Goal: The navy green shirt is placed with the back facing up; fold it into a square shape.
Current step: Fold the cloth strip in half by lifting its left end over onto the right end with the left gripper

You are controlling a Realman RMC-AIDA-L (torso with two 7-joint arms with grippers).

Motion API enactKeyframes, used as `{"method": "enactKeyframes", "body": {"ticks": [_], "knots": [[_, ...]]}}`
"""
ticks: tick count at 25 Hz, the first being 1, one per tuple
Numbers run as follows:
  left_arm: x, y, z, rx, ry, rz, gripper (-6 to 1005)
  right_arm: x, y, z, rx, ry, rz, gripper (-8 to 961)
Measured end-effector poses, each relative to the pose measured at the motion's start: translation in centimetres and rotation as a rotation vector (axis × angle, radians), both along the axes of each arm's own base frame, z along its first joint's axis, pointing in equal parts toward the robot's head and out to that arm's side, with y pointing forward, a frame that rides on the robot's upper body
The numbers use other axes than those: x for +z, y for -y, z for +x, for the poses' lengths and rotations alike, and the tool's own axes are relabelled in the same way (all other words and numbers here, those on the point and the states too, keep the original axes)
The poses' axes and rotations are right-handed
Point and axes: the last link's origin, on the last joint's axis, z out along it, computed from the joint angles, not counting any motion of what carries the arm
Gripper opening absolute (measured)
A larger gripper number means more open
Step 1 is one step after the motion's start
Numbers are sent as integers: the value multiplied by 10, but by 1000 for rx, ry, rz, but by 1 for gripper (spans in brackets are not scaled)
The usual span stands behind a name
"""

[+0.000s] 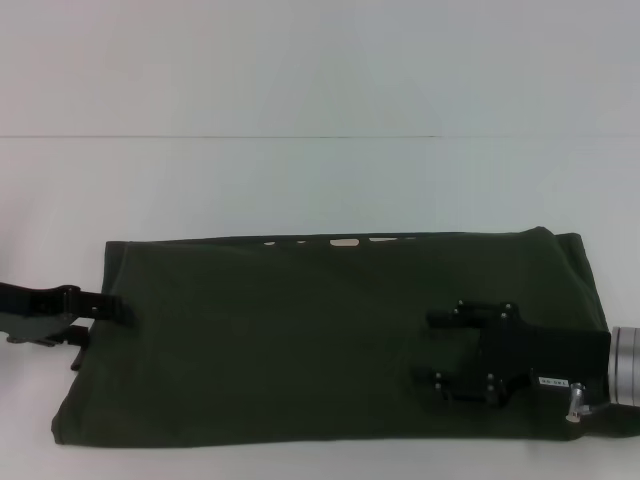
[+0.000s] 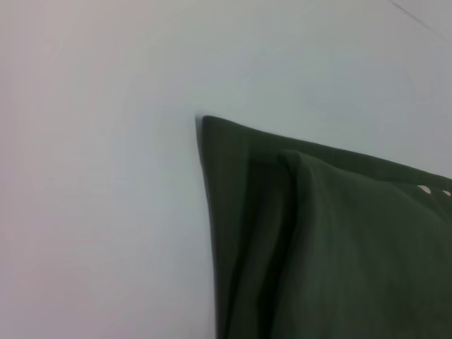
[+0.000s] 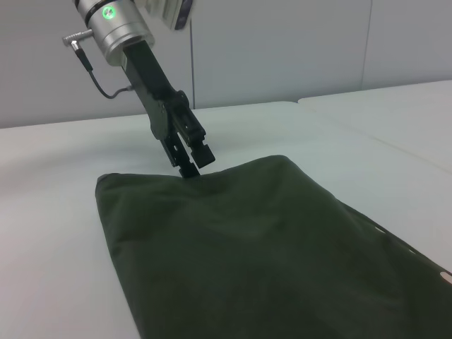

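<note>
Lying flat on the white surface (image 1: 300,180), long axis left-right, navy green shirt (image 1: 300,350) has left tool (image 1: 110,308) open just above its left edge; right tool (image 1: 438,347) hovers over its right end, jaws apart, holding nothing.

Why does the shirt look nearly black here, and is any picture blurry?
Head view: the dark shirt sits on a bright white table, so its folds vanish and the right hand blends in. Left wrist view: soft, with a smeared shirt edge. Right wrist view: clearest, showing the left hand.
</note>
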Motion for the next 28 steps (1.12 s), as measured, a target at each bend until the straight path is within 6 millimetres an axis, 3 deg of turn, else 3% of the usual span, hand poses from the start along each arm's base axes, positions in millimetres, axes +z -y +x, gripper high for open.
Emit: {"method": "enactKeyframes", "body": {"ticks": [7,28], "knots": [[6,0,-3,-14,-29,5,866,1,-1,0,0,-2,4,749],[-2,2,-7,-18,-79,-29,865,1,-3,-3,4,-5,5,749]]}}
